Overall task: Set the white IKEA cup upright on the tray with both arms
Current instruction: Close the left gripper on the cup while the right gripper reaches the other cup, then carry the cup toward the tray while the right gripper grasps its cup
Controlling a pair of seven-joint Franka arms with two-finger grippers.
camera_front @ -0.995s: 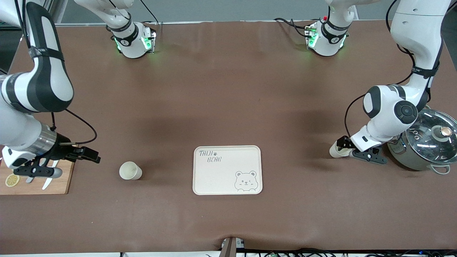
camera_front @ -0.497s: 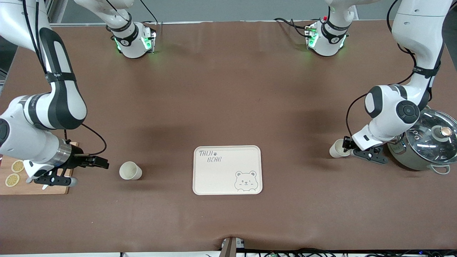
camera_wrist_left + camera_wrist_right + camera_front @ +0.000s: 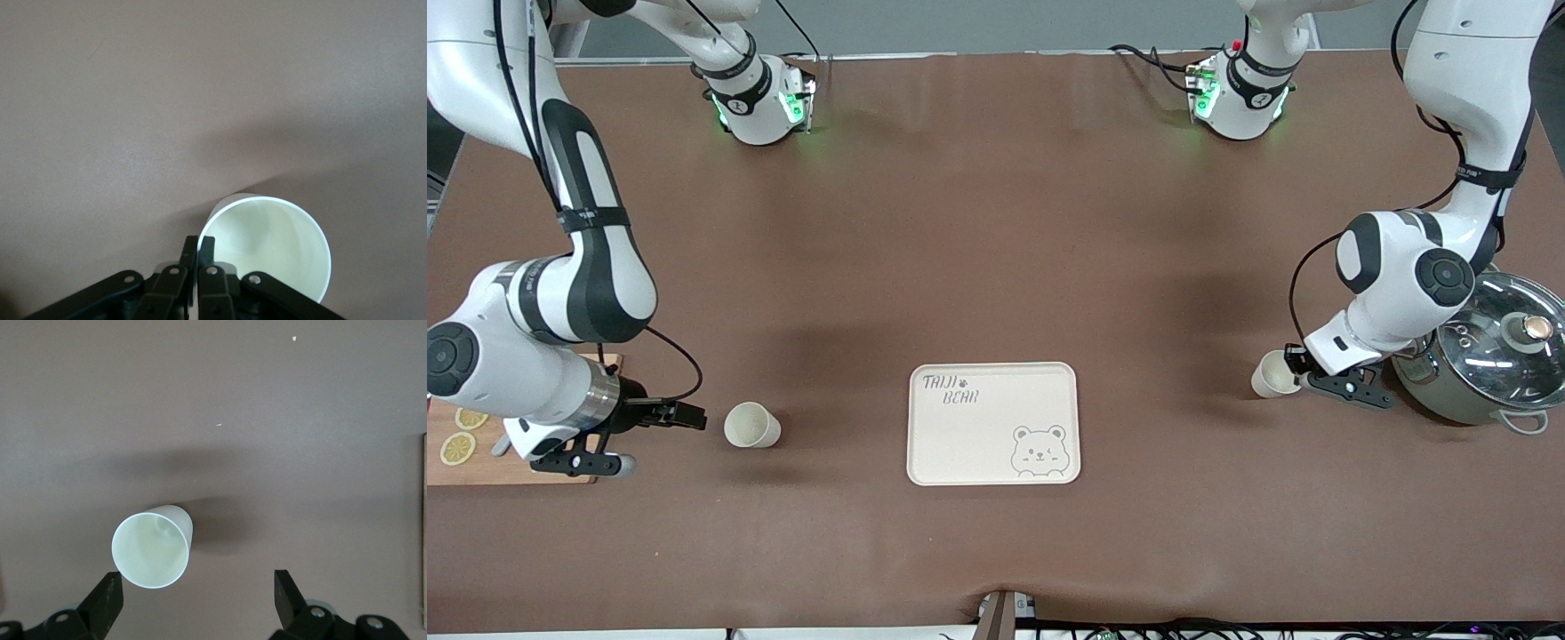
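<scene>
The cream tray [image 3: 996, 431] with lettering and a bear drawing lies at the table's middle, with nothing on it. One white cup [image 3: 751, 425] stands upright on the table toward the right arm's end. My right gripper [image 3: 654, 438] is open beside it, apart from it; in the right wrist view the cup [image 3: 150, 550] lies just ahead of the open right gripper [image 3: 197, 597]. A second white cup [image 3: 1272, 375] is at the left arm's end. My left gripper [image 3: 1291, 372] is shut on its rim [image 3: 213, 230], one finger inside and one outside.
A steel pot with a glass lid [image 3: 1489, 360] stands close beside the left arm's wrist. A wooden cutting board [image 3: 480, 467] with lemon slices [image 3: 455, 447] lies at the right arm's end, partly under that arm.
My right arm has moved off the cutting board toward the cup beside it, its gripper staying open. My left gripper and its cup have shifted slightly toward the pot.
</scene>
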